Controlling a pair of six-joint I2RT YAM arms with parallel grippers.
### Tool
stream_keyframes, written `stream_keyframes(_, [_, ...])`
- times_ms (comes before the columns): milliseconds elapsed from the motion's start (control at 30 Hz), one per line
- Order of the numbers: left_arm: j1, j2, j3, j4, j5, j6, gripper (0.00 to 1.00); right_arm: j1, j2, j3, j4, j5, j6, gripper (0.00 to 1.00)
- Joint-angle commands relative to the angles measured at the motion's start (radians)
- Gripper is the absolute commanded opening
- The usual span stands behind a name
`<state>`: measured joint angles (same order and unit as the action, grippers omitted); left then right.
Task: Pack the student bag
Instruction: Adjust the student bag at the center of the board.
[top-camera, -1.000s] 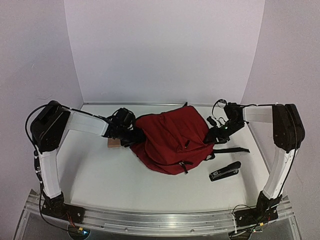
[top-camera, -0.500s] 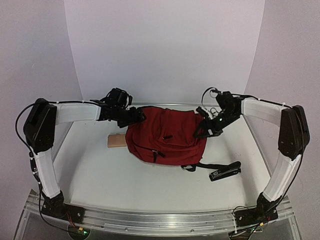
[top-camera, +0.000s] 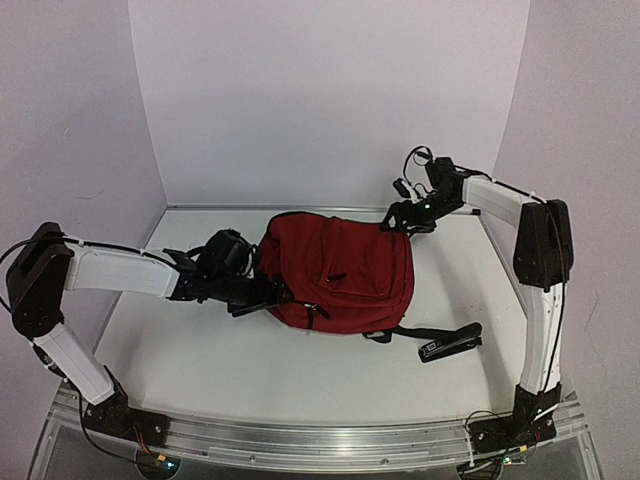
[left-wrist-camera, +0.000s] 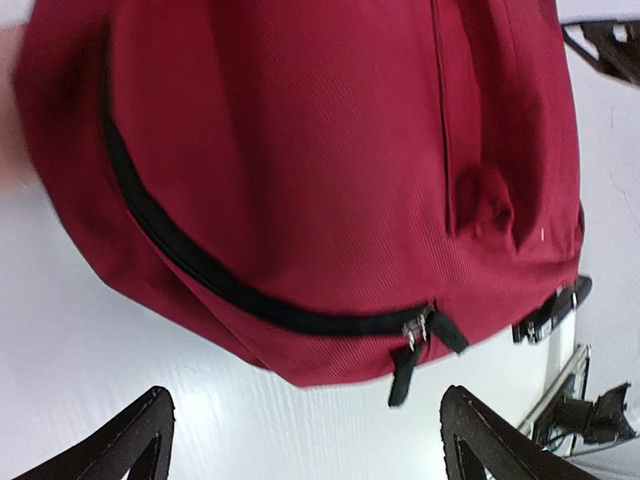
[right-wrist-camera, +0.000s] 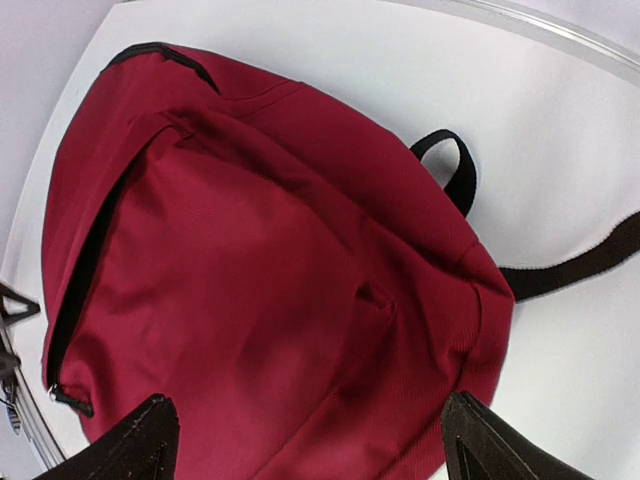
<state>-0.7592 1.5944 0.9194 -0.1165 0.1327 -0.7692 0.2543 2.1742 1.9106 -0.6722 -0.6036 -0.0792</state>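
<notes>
From above, the student bag (top-camera: 340, 268) lies flat mid-surface (top-camera: 190, 350) with a black stapler (top-camera: 450, 342) outside it, so packing looks unfinished. Left wrist: the left gripper (left-wrist-camera: 305, 425) gapes empty before the closed front zipper (left-wrist-camera: 250, 297). Right wrist: the right gripper (right-wrist-camera: 308, 432) is spread wide over the red fabric, holding nothing

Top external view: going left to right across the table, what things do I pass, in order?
left gripper → student bag → black stapler. The right gripper is left out: it hangs over the bag's far right corner, so its place in the order is unclear.
</notes>
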Motion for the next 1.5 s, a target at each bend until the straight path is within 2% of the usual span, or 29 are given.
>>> stream_keyframes(0, [-0.053,0.003,-0.048,0.159,0.026,-0.102,0.92,0.006,0.067,0.079,0.0,-0.037,0.028,0.9])
stream_keyframes(167, [-0.053,0.106,-0.026,0.256,0.074,-0.108,0.89,0.006,0.041,-0.048,0.0,-0.106,0.013,0.78])
stream_keyframes(267, [-0.039,0.19,0.039,0.307,0.1,-0.068,0.82,0.006,-0.033,-0.199,0.0,-0.129,-0.005,0.7])
stream_keyframes(367, [0.011,0.271,0.115,0.343,0.176,-0.057,0.72,0.006,-0.115,-0.345,0.002,-0.154,-0.018,0.65])
stream_keyframes(533, [0.08,0.361,0.249,0.316,0.232,-0.001,0.59,0.027,-0.259,-0.565,0.004,-0.22,-0.026,0.65])
stream_keyframes(700, [0.129,0.383,0.351,0.226,0.244,0.067,0.59,0.128,-0.367,-0.685,0.004,-0.266,-0.039,0.67])
stream_keyframes(867, [0.155,0.319,0.341,0.169,0.242,0.101,0.62,0.177,-0.418,-0.65,-0.007,-0.206,-0.062,0.7])
stream_keyframes(1133, [0.154,0.137,0.105,0.253,0.258,0.05,0.64,0.16,-0.423,-0.496,0.025,-0.056,-0.051,0.72])
stream_keyframes(1233, [0.153,0.087,0.042,0.282,0.248,0.04,0.63,0.167,-0.398,-0.433,0.049,-0.058,-0.014,0.71])
stream_keyframes(1467, [0.154,0.029,-0.004,0.279,0.217,0.022,0.64,0.282,-0.375,-0.312,0.059,0.01,-0.042,0.69])
